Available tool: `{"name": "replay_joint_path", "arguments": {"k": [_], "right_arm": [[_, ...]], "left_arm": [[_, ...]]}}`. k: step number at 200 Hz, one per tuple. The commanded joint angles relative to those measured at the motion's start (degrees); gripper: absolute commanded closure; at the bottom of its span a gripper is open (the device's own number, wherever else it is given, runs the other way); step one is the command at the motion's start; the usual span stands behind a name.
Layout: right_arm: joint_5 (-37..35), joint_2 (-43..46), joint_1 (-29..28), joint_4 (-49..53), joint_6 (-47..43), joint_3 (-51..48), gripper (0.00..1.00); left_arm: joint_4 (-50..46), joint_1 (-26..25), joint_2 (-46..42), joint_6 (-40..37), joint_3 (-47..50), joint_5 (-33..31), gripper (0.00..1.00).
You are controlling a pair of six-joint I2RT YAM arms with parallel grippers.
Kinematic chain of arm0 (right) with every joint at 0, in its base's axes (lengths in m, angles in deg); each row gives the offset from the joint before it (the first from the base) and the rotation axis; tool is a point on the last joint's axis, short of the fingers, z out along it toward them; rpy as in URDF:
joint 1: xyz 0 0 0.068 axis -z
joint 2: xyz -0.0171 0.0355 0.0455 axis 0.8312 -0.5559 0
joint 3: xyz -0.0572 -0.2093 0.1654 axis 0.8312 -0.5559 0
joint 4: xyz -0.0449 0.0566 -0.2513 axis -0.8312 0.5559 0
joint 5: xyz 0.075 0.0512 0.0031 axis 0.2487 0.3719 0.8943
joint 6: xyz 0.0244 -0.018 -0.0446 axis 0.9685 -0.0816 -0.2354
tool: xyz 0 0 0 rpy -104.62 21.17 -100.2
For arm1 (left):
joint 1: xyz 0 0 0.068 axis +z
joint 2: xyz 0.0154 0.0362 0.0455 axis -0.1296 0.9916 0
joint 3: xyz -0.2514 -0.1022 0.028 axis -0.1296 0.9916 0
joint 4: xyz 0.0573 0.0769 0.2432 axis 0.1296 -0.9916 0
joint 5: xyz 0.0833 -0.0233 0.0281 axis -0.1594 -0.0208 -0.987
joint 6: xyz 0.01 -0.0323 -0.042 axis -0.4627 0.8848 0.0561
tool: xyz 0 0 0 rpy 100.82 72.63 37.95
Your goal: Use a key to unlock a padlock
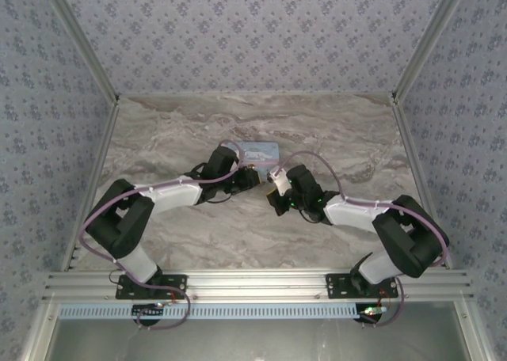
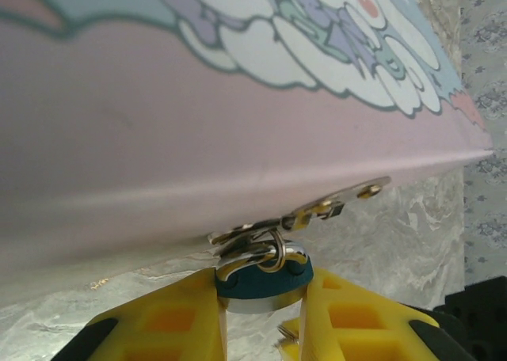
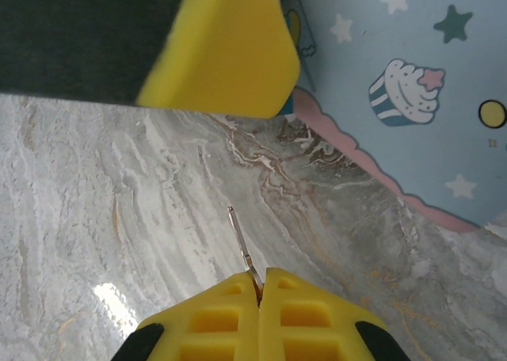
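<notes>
Jaws grip padlock [image 2: 264, 279] and key [image 3: 241, 241] over marbled table [image 1: 341, 131], patterned walls [image 1: 238, 36] around.

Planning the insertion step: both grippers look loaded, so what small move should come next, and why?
Probably ease the right gripper, shut on the key, toward the padlock that the left gripper clamps at the tin; the key's tip points over the table, and the keyhole is hidden.

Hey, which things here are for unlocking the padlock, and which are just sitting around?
For the job: padlock, gripped by left tool; key, gripped by right tool.
Just there: cartoon tin, marble table.
</notes>
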Motion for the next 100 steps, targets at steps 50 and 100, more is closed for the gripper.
{"name": "replay_joint_path", "arguments": {"k": [50, 100], "right_arm": [[-1.18, -2.80, 1.19, -5.30, 1.18, 0.48, 1.00], [-0.57, -4.30, 1.15, -7.39, 2.54, 1.27, 1.00]], "left_arm": [[2.07, -0.54, -2.31, 2.20, -1.47, -0.58, 0.77], [2.15, -0.56, -2.39, 2.30, -1.49, -0.67, 0.77]]}}
